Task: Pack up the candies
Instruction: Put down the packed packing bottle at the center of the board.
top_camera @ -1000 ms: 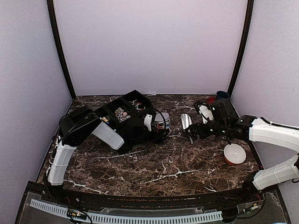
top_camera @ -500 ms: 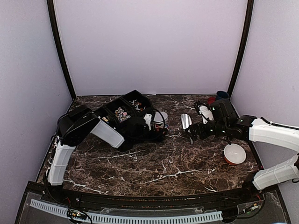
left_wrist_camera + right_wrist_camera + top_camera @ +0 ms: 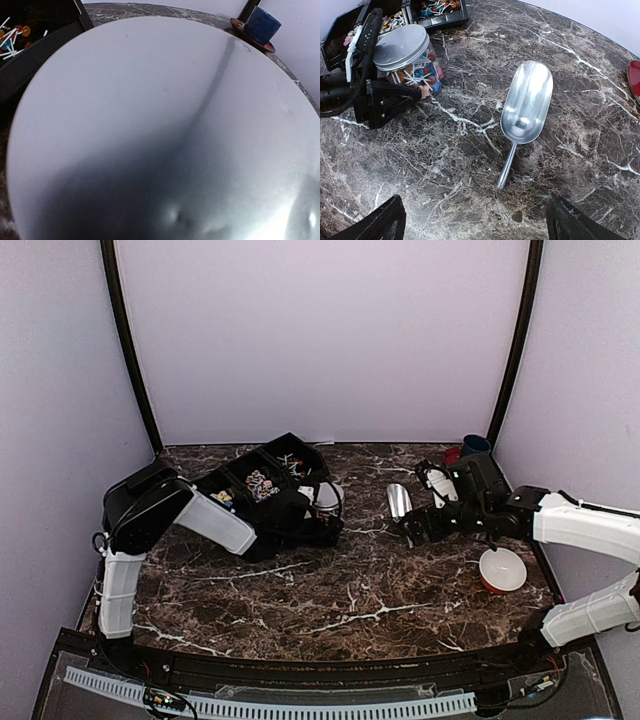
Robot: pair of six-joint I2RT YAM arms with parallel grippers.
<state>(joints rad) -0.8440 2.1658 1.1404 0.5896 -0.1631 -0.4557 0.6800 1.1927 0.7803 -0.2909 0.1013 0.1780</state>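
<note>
This is a robot test booth of the kind found in a lab. Plain pale lilac walls (image 3: 320,340) close in a dark, marble-patterned table (image 3: 350,610) on three sides, with black posts (image 3: 130,350) rising at its far corners. The left arm (image 3: 120,590) and the right arm (image 3: 585,525) stand at the table's near edge, where a slotted white cable duct (image 3: 300,705) runs along it.

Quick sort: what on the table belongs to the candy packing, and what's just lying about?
Job: candies, lidded jar, black tray, metal scoop.
Lying about: white bowl, blue cup on its saucer.
</note>
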